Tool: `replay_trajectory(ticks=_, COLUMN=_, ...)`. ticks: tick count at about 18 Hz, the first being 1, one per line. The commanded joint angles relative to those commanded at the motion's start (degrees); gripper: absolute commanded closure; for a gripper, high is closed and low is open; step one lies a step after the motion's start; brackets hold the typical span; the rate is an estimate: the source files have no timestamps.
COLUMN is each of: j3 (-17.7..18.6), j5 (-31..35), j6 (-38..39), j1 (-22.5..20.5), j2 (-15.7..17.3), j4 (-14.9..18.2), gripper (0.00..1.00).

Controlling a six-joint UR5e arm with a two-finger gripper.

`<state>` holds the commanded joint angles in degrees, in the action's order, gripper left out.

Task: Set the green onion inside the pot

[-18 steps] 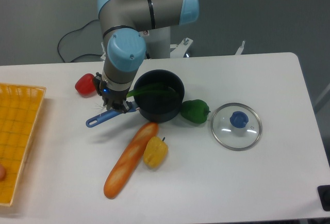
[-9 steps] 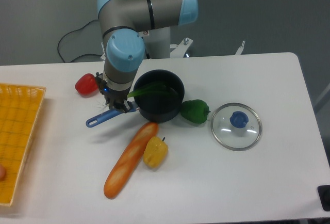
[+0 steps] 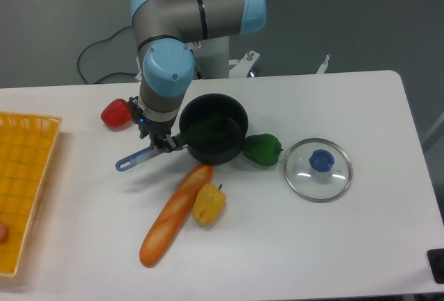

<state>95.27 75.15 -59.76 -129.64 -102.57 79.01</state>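
The grey-and-blue arm points down, its two-finger gripper just left of the small black saucepan, above the blue handle; finger spread cannot be told. The dark-green stalk lies partly inside.

green onion partly inside black pot

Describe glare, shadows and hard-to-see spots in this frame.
Fixed camera: even, soft lighting; small highlights on the glass lid and green bell pepper; faint shadow beside the baguette; the green onion's leaves barely stand out inside the dark pot; the fingers are too dark to resolve.
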Motion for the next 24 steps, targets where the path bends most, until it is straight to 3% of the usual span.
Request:
replay_trajectory(ticks=1, j3=-0.1, j5=0.0, j6=0.0, j1=0.0, j2=-0.1, j4=-0.3, gripper=0.04)
replay_trajectory(ticks=2, j3=-0.1, j5=0.0, j6=0.3, j1=0.1, j2=-0.1, j4=-0.9, gripper=0.0)
replay_trajectory(ticks=10, j3=-2.1, j5=0.2, j6=0.5, j1=-0.4, j2=1.0, j4=-1.7, gripper=0.0)
replay_trajectory(ticks=14, j3=-4.8, j5=9.9, j6=-0.3, j1=-0.2, j2=1.9, j4=-2.1, gripper=0.0)
replay_trajectory(ticks=24, j3=-4.7, j5=14.2, j6=-3.7, j1=-2.3, j2=2.0, j4=-2.1, gripper=0.0)
